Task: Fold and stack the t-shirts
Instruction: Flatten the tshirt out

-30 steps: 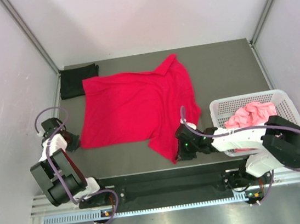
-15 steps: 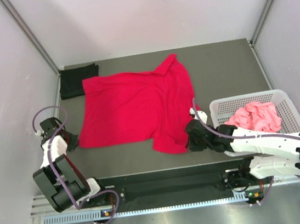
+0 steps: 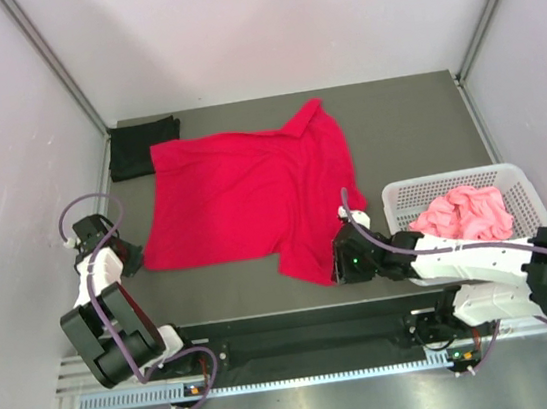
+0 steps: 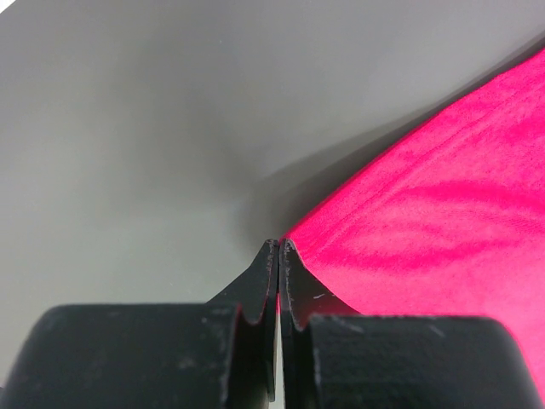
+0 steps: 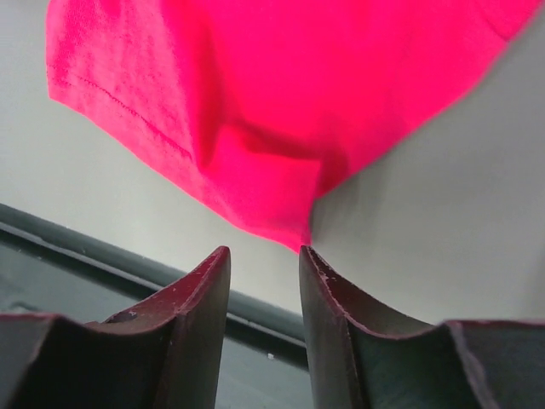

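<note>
A bright red t-shirt (image 3: pixel 252 192) lies spread across the middle of the table. My left gripper (image 3: pixel 137 259) sits at its near left corner. In the left wrist view that gripper (image 4: pixel 279 247) is shut, with a sliver of the red t-shirt (image 4: pixel 426 230) pinched between its fingers. My right gripper (image 3: pixel 336 269) is at the shirt's near right corner. Seen from the right wrist, it (image 5: pixel 264 256) stands open, with the tip of the red cloth (image 5: pixel 281 204) just beyond the fingers and not held. A folded black t-shirt (image 3: pixel 143 146) lies at the back left. A salmon pink t-shirt (image 3: pixel 466 212) is crumpled in the basket.
The white lattice basket (image 3: pixel 452 182) stands at the near right, right behind my right arm. The table's front edge and a dark rail (image 3: pixel 298 317) run just below both grippers. Metal frame posts stand at the back corners.
The right gripper pulled the shirt's near right corner back and rightward, then opened and let it go; that corner now lies flatter. The left gripper stays shut at the left corner.
</note>
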You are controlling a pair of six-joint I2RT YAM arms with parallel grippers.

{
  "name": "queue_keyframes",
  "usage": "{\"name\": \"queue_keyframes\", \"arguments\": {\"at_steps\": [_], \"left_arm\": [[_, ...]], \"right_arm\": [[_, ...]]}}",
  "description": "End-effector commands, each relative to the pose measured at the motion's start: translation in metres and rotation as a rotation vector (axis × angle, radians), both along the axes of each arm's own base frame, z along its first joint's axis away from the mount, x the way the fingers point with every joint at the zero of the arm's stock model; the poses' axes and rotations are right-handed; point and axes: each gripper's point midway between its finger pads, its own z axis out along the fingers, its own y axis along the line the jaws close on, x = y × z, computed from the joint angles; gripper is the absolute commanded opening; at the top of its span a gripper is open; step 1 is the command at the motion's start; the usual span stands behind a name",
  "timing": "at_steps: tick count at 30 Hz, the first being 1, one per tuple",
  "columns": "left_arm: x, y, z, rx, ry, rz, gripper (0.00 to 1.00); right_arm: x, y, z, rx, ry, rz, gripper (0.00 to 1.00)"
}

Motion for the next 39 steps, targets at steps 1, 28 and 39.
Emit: {"name": "queue_keyframes", "arguments": {"at_steps": [1,28,39], "left_arm": [[0.002,0.007,0.003,0.029,-0.008,-0.001,0.00],[0.003,0.009,0.004,0.023,0.001,0.017,0.00],[0.002,0.008,0.003,0.020,-0.002,0.023,0.00]], "right_arm": [[0.010,0.014,-0.001,0.042,-0.042,0.035,0.39],[0.018,0.025,0.001,0.214,-0.041,0.077,0.34],[0.035,0.007,-0.005,0.262,-0.067,-0.032,0.00]]}}
